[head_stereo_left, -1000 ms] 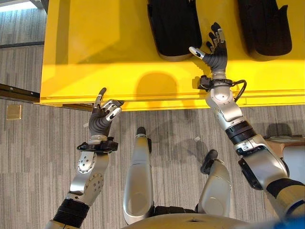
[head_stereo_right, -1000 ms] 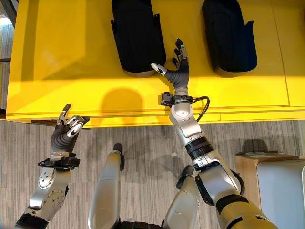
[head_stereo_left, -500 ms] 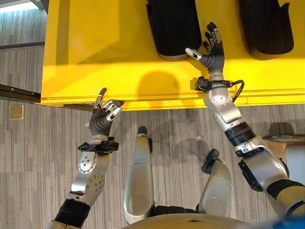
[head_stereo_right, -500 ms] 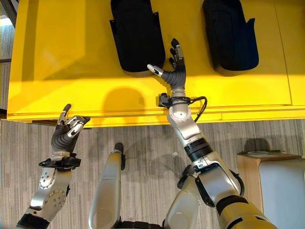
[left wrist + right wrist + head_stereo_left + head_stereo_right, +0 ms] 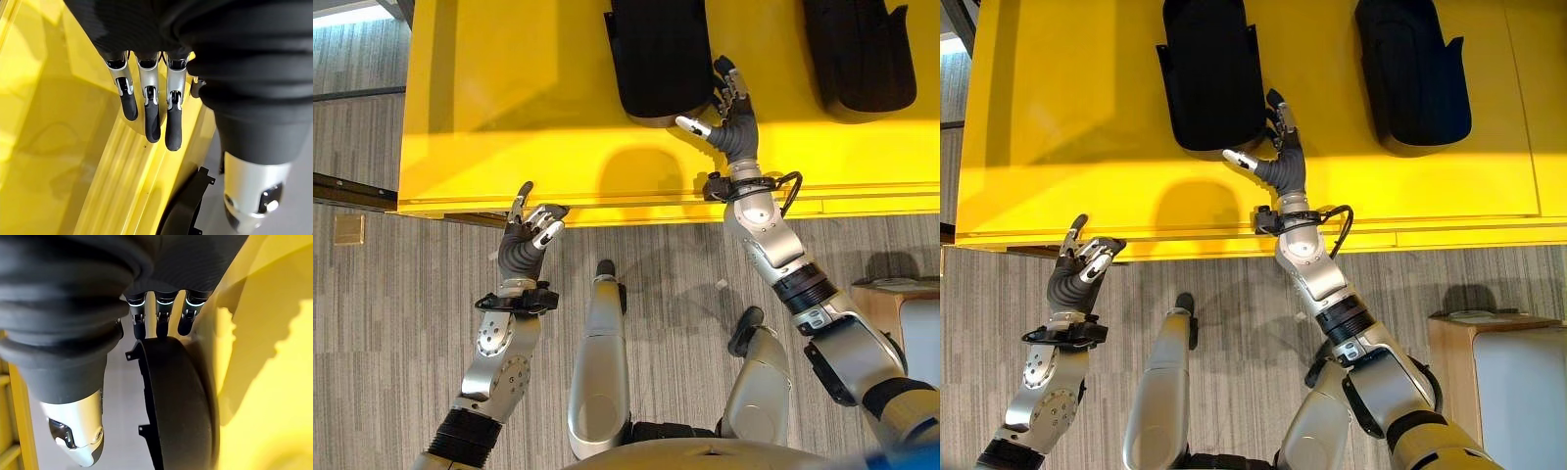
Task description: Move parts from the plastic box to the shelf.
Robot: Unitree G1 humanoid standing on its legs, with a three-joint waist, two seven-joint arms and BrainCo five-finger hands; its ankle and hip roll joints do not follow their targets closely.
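Shifted leftward, right hand [image 5: 1278, 166] rests relaxed fingers against the black part [image 5: 1212, 73]; left hand [image 5: 524, 245] hangs loosely curled, empty.

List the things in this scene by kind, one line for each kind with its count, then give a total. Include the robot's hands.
Black moulded plastic parts: 2, left one, right one
Large yellow flat-topped surface: 1
Robot hands: 2, left hand, right hand
Total: 5

A black curved part [image 5: 178, 406] is seen just past the right hand [image 5: 161, 308], against a yellow surface [image 5: 264, 382].
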